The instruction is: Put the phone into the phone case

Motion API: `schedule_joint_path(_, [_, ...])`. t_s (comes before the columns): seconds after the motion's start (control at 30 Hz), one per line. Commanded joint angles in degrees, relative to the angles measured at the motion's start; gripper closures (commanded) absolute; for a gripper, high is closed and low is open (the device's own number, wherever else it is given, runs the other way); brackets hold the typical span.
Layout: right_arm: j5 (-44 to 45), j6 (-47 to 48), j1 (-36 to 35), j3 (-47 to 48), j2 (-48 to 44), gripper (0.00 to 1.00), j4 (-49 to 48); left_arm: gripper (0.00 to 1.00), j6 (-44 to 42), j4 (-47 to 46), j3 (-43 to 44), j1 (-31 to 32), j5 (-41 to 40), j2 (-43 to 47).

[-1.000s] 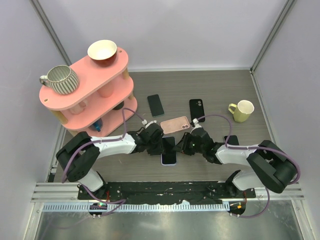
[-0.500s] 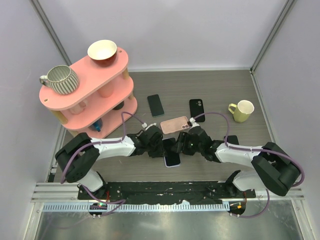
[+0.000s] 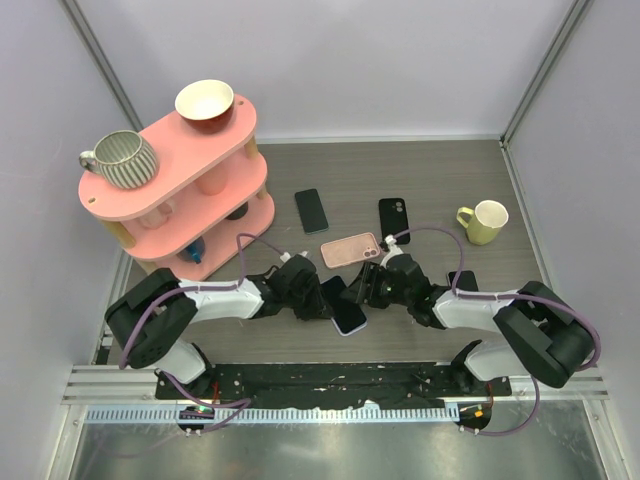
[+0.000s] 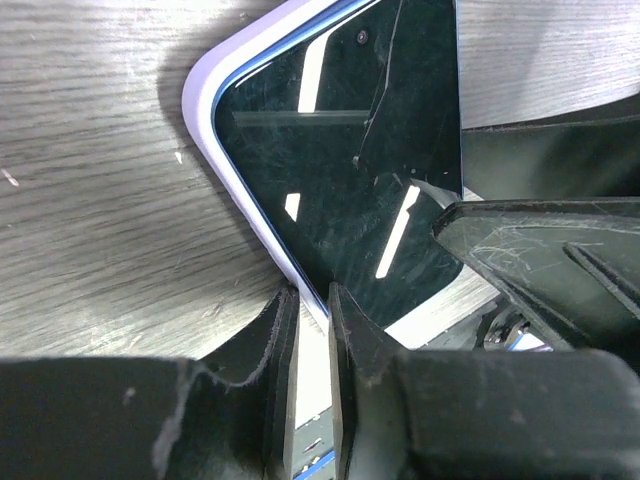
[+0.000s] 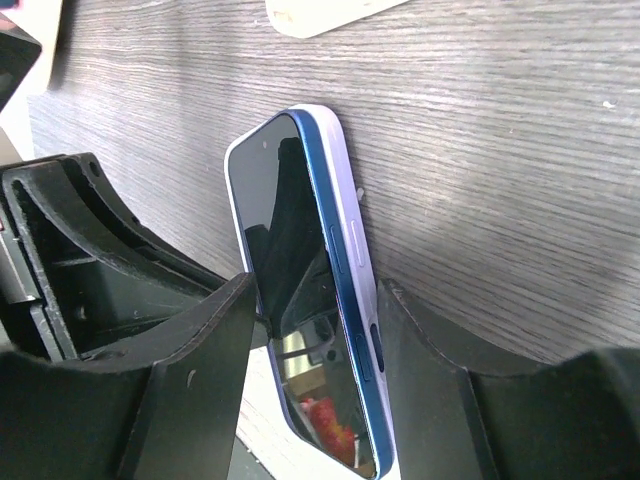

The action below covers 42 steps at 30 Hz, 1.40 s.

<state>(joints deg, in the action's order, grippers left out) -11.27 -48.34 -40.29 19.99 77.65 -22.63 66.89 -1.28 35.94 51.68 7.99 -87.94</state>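
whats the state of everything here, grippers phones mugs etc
blue phone, dark screen, clamped by the left gripper
lilac phone case, wrapped round the phone's visible corner
left gripper, shut on the phone's edge
right gripper, opening around the phone
pink phone-shaped slab, lying flat, free
yellow mug, upright, looks empty
striped grey mug, upright on the pink shelf's top
red bowl, upright on the shelf top

Grey wood-grain table (image 3: 440,170) with pink shelf (image 3: 185,150), dark phone (image 3: 311,210), pink phone (image 3: 351,249), yellow mug (image 3: 483,221).

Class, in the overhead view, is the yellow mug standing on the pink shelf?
No, the yellow mug stands on the table, apart from the pink shelf.
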Motion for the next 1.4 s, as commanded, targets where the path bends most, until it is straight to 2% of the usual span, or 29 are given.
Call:
schedule_joint_path(0.0, [-17.2, -6.7, -0.8, -0.9, 0.0, 0.43, -10.5, 0.88, -0.4, -4.6, -1.7, 1.0, 1.3, -2.1])
schedule_joint_path(0.13, [-16.9, -5.1, -0.2, -0.9, -0.8, 0.43, -7.1, 0.88, -0.3, -5.1, -2.0, 0.9, 1.3, -2.4])
schedule_joint_path(0.37, [-21.9, -6.2, 0.5, -2.8, -1.1, 0.44, -10.8, 0.88, -0.9, -5.1, -2.8, 0.8, 0.5, -1.9])
schedule_joint_path(0.73, [-23.5, -4.5, 1.4, -2.3, 0.8, 0.44, -7.5, 0.89, -2.4, -5.1, -2.6, 0.8, 0.3, -0.9])
schedule_joint_path(0.9, [-24.0, -4.4, 1.6, -2.2, 0.1, 0.54, -7.5, 0.88, -3.0, -3.9, -2.4, 0.8, -0.3, -0.7])
schedule_joint_path(1.0, [-23.9, -3.5, 1.7, -2.2, -0.2, 0.64, -6.8, 0.89, -3.3, -3.5, -2.2, 0.8, -0.5, -0.7])
schedule_joint_path(1.13, [-23.4, -2.7, 1.9, -2.1, 0.2, 0.9, -5.3, 0.89, -3.7, -2.4, -1.8, 0.8, -0.9, -0.2])
schedule_joint_path(1.17, [-23.4, -2.6, 2.0, -2.1, 0.2, 0.94, -5.1, 0.88, -4.0, -2.1, -1.7, 0.7, -0.9, -0.1])
schedule_joint_path(1.23, [-23.4, -2.5, 2.2, -2.1, 0.0, 0.99, -4.8, 0.86, -3.9, 1.3, -0.5, 0.6, -2.1, 0.5])
schedule_joint_path(1.3, [-22.8, -1.7, 2.4, -1.5, -0.5, 0.99, -4.0, 0.84, -4.0, 5.1, 0.4, -0.3, -1.7, 1.4])
schedule_joint_path(1.37, [-22.7, -0.7, 2.7, -0.6, -1.7, 0.99, -1.5, 0.75, -4.5, 5.9, 0.7, -1.5, -0.7, 3.0])
